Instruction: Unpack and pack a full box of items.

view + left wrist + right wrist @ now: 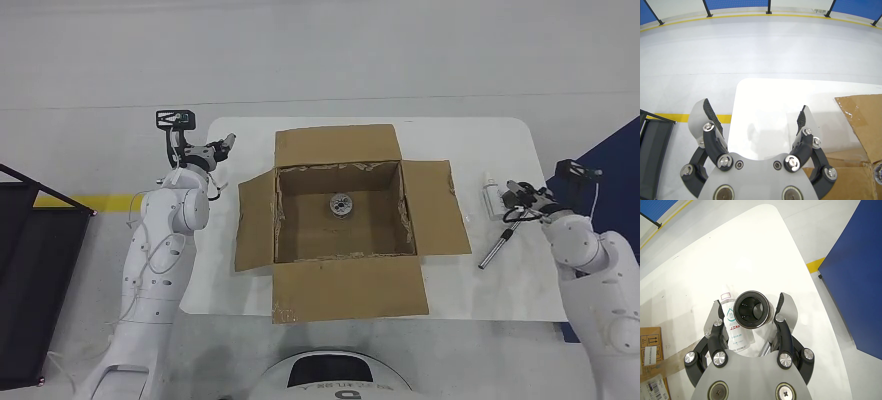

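Top view
- Box: the cardboard box stands open at mid-table with all four flaps laid out. One round metal part lies on its floor.
- Unpacked items: a spray bottle and a slim metal rod lie on the table, beyond the box's right flap.
- Arms: the left gripper is held over the far left table corner, well apart from the box contents. The right gripper is just beside the bottle.

Left wrist view
- Left gripper state: the fingers are spread wide and nothing is held between them. Bare table is seen below, with a box flap to one side.

Right wrist view
- Right gripper state: the fingers are set apart around a black hollow cylinder, which is seen end-on.
- Grip: one pad lies close to the cylinder and a gap is seen at the other, so no clamp is judged.
- Placement: the cylinder is seen over the bottle's label. Contact between the two cannot be told.

Assessment
- Step in hand: unpacking is judged nearly complete, with the cylinder being handled at the table's right side.
- Method advised: the cylinder should be centred between both pads and kept off the bottle, which is likely to roll if nudged.
- Next: the round part in the box should be approached from straight above, clear of the box walls.
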